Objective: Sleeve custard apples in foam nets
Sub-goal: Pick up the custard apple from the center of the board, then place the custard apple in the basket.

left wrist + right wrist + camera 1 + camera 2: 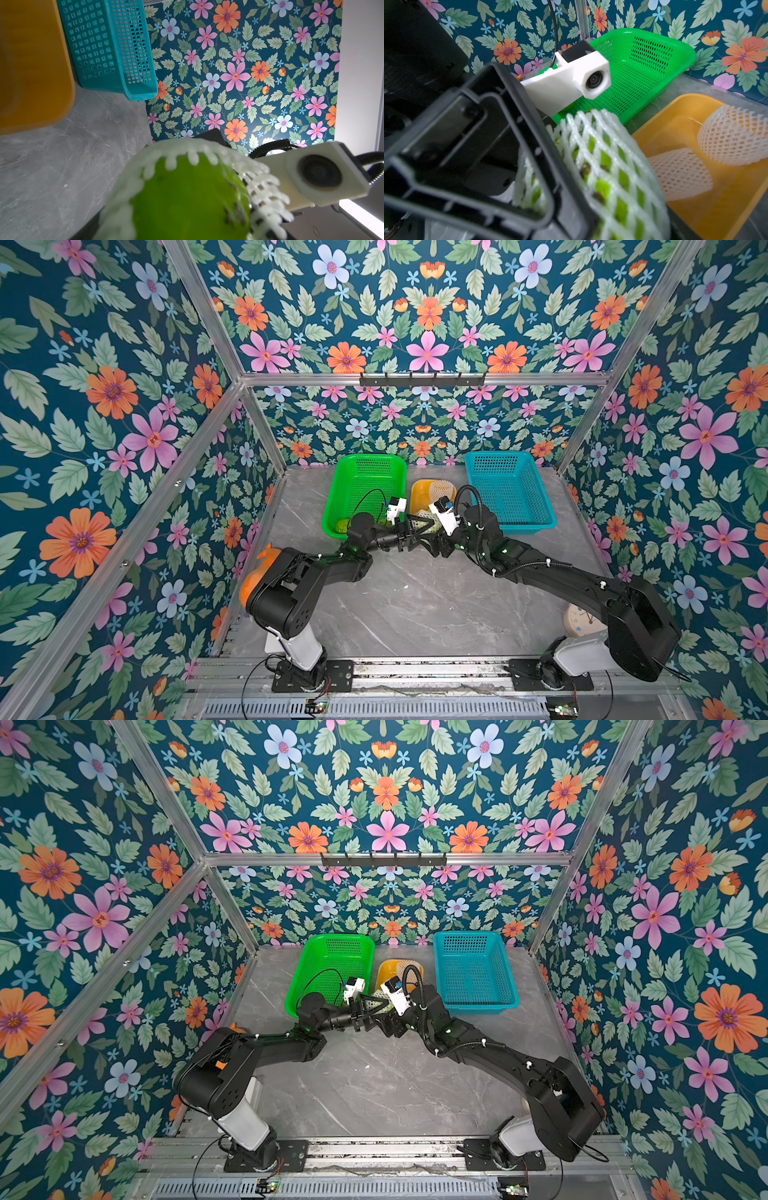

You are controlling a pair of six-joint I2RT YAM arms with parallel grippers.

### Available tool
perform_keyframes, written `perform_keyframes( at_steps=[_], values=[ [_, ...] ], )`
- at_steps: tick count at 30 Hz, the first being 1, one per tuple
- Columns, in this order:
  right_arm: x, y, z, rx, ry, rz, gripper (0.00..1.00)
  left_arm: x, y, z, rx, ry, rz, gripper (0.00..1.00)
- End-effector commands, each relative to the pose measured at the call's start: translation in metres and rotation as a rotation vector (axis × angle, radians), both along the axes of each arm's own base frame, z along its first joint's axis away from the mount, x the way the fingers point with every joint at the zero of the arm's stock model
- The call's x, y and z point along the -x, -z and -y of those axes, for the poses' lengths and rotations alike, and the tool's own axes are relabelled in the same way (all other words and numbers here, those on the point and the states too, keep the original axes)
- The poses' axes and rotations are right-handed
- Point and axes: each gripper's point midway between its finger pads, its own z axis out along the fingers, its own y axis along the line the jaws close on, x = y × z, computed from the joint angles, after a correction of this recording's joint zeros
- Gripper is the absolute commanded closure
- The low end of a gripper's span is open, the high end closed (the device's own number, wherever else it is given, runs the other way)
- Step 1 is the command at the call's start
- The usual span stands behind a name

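- Custard apple (187,197): between the two grippers, in front of the yellow tray (685,207), partly sleeved. The foam net (612,155) rim rings its bare end, blurred in the left wrist view.
- Top views: wrist cameras and fingers cover most of it.
- Second custard apple (343,526): near corner of green basket (353,472), partly behind the left arm.
- Left gripper (420,527): released, jaws spread wide about the netted fruit. One finger (529,128) crosses the mesh in the right wrist view.
- Right gripper (435,536): fingers concealed, grip cannot be told.
- Two spare nets (733,135) lie in the tray.
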Motion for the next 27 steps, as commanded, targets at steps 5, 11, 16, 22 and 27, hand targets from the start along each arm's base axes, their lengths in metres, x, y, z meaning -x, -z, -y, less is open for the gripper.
perform_keyframes(
  at_steps=[5,11,16,22,27],
  values=[
    [-0.002,-0.008,0.004,-0.004,0.017,0.046,0.23,0.0,-0.007,-0.002,0.007,-0.014,0.051,0.0],
    [-0.003,-0.002,0.013,0.023,0.057,0.026,0.23,-0.006,-0.003,-0.011,-0.002,-0.057,0.049,0.0],
    [-0.013,0.004,0.037,0.051,0.156,-0.013,0.22,-0.022,0.011,-0.035,-0.087,-0.15,0.063,0.0],
    [-0.044,-0.004,0.099,0.034,0.391,-0.071,0.22,-0.04,0.031,-0.068,-0.387,-0.303,0.153,0.0],
    [-0.073,-0.008,0.159,0.022,0.597,-0.148,0.22,-0.053,0.021,-0.103,-0.613,-0.471,0.27,0.0]
  ],
)
